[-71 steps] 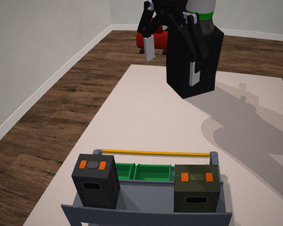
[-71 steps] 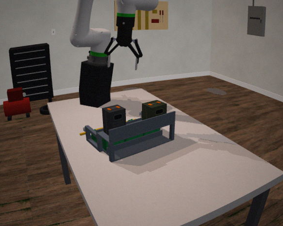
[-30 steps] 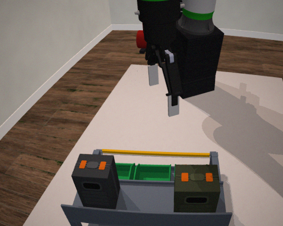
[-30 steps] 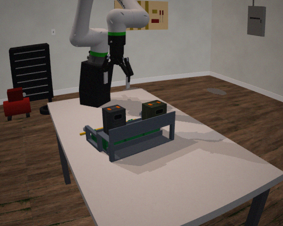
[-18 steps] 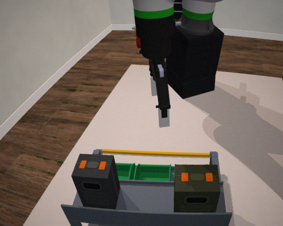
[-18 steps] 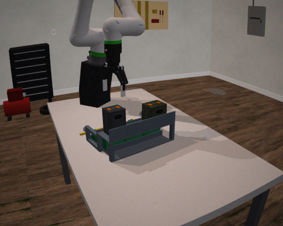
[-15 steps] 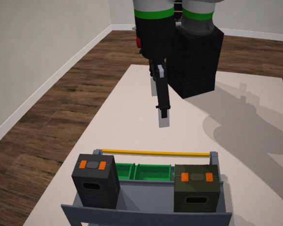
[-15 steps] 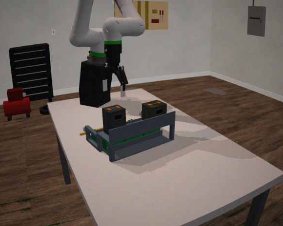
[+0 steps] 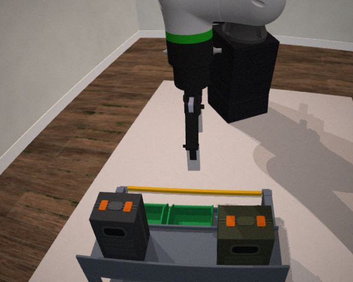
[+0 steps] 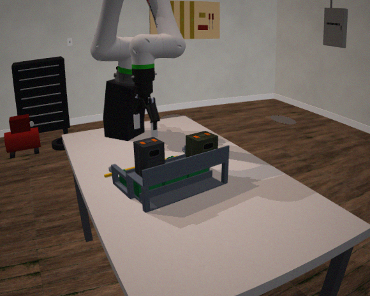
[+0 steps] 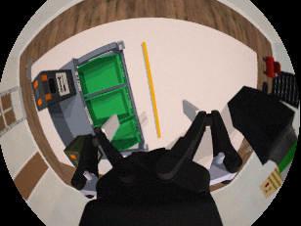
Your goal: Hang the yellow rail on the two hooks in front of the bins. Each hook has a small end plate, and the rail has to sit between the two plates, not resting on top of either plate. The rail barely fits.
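The yellow rail (image 9: pixel 194 191) is a long thin bar. It lies flat on the white table along the far side of the grey rack (image 9: pixel 183 261), parallel to it. In the wrist view the yellow rail (image 11: pixel 150 88) lies a little apart from the rack's edge. In the exterior view its left end (image 10: pixel 109 174) pokes out past the rack. Two grey hook plates stand at the left (image 9: pixel 121 190) and right (image 9: pixel 266 194) of the rack. My gripper (image 9: pixel 193 155) hangs above the table between the robot base and the rail, fingers wide open and empty; it also shows in the other views (image 10: pixel 145 122) (image 11: pixel 151 120).
Green bins (image 9: pixel 177 214) sit in the rack behind the hooks. A dark grey box (image 9: pixel 119 225) and an olive box (image 9: pixel 245 234), both with orange latches, stand on the rack. The black robot base (image 9: pixel 242 76) stands at the table's far end.
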You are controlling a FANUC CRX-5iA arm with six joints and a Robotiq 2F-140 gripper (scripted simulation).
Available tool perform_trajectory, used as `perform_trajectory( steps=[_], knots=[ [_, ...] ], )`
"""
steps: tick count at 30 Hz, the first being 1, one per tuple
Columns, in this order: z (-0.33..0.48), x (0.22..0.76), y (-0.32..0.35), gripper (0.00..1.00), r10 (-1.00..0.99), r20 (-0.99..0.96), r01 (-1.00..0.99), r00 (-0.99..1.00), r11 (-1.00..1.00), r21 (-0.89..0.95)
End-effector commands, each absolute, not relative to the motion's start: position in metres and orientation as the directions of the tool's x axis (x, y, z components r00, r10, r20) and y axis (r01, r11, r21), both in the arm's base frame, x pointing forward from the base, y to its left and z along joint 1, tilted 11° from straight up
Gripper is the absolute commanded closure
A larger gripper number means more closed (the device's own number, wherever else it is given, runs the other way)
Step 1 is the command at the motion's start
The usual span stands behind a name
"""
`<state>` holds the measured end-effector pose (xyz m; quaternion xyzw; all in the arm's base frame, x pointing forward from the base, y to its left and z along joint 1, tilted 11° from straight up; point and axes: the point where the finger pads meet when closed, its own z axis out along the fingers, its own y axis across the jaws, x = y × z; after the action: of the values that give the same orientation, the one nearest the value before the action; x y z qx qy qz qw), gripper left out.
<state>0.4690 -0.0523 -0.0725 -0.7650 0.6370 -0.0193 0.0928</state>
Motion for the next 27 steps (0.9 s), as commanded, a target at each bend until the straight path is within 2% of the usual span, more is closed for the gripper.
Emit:
perform_trajectory(
  steps=[1,6,11,27],
  knots=[
    [-0.073,0.469,-0.052,0.0,-0.978,-0.087,-0.971,0.187,-0.171,-0.167],
    [-0.073,0.469,-0.052,0.0,-0.978,-0.087,-0.971,0.187,-0.171,-0.167],
    [-0.142,0.463,-0.063,0.0,-0.984,-0.093,-0.977,0.15,-0.133,-0.169],
    [-0.142,0.463,-0.063,0.0,-0.984,-0.093,-0.977,0.15,-0.133,-0.169]
  ],
)
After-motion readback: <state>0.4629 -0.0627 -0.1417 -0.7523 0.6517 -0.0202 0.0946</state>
